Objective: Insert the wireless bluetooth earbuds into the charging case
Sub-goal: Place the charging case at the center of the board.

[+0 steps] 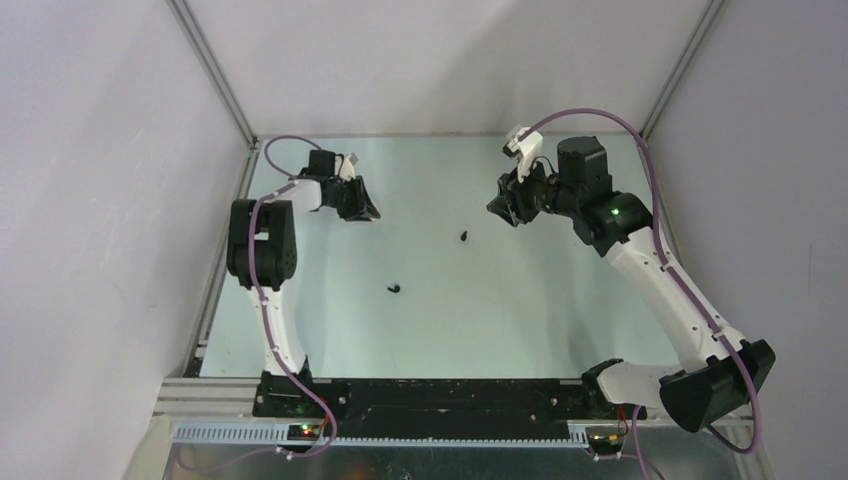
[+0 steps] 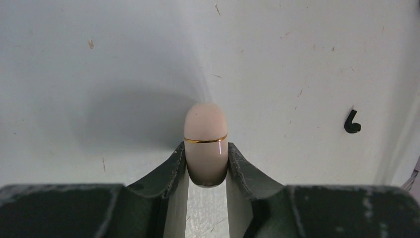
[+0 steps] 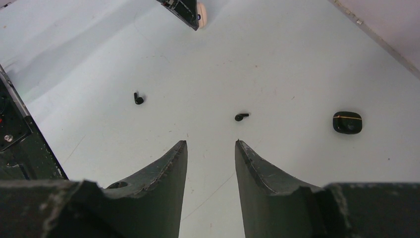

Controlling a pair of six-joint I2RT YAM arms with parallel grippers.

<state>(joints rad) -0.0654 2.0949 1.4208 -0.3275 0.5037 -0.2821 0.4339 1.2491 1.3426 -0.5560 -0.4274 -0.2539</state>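
The left end effector [image 2: 206, 147] is clamping a cream pill-shaped charging case with a gold seam [image 2: 205, 124] between its fingers. The right end effector [image 3: 210, 148] is hovering with jaws spread, holding nothing. On the pale tabletop [image 3: 277, 59], a tiny black stemmed earbud [image 3: 241, 116] is lying near it, a second black earbud [image 3: 138, 98] is lying well apart, and a glossy black rounded case [image 3: 347, 122] is sitting beyond.
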